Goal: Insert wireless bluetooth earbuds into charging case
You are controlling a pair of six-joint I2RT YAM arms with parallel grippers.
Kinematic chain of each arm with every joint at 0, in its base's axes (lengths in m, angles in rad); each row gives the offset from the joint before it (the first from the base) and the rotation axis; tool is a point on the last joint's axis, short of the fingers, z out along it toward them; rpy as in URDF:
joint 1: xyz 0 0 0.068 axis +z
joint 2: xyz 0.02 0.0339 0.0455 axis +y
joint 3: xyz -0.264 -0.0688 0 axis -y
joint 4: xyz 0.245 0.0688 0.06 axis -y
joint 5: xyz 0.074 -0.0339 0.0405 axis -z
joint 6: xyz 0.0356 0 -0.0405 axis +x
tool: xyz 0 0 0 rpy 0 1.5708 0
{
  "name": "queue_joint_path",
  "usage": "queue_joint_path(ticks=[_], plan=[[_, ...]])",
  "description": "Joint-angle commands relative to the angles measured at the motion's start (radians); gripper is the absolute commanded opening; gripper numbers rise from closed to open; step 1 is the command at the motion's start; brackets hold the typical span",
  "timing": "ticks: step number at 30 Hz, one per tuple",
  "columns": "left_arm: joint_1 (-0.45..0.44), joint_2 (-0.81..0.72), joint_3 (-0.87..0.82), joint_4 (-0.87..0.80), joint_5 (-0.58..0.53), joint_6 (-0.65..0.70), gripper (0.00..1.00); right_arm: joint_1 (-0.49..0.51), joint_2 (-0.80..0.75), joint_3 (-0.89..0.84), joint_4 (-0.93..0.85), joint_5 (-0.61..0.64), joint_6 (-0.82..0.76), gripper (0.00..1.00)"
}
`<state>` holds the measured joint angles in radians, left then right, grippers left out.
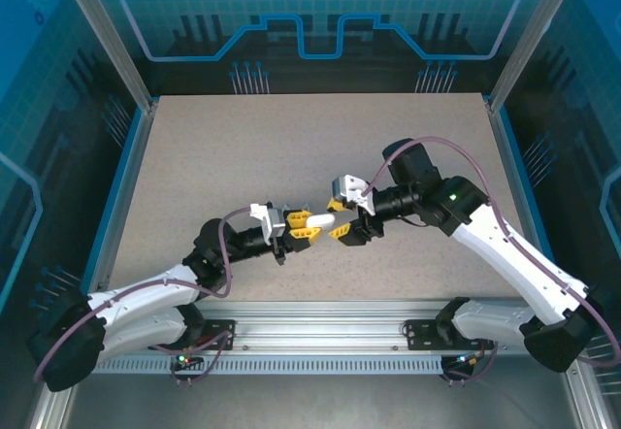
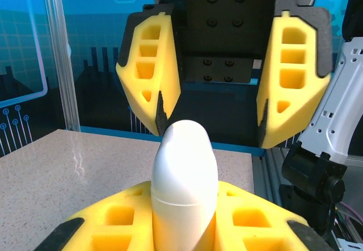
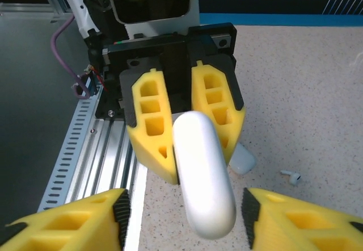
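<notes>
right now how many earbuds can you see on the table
1. A white earbud lies on the table, beside the left gripper holding the white case. Others may be hidden under the arms.

A robotics lab cell: silver aluminium frame posts (image 1: 105, 31) and blue printed panels (image 1: 437, 2) (gear and circuit motifs) fence a speckled beige bench (image 1: 320, 148) and two white robot arms (image 1: 505, 240).
</notes>
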<state>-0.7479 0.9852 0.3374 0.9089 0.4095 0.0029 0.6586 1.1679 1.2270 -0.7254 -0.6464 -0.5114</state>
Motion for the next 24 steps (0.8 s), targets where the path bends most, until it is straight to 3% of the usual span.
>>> queue_joint_path(ticks=[1,12,19,20,24], plan=[[0.008,-0.018,0.008,0.011,0.014,0.018,0.02,0.012,0.019,0.028,-0.015,-0.025,-0.011,0.5],[0.009,-0.011,0.015,0.013,0.008,0.022,0.03,0.017,0.058,0.007,0.006,-0.021,0.017,0.41],[0.009,-0.008,0.017,0.013,-0.003,0.023,0.03,0.015,0.067,-0.009,0.019,0.011,0.046,0.24],[0.009,-0.007,0.017,0.013,-0.006,0.02,0.08,0.012,0.065,-0.011,0.026,0.02,0.063,0.23],[0.008,-0.024,0.009,-0.003,-0.015,0.025,0.42,-0.045,0.051,-0.036,0.072,0.023,0.165,0.2]])
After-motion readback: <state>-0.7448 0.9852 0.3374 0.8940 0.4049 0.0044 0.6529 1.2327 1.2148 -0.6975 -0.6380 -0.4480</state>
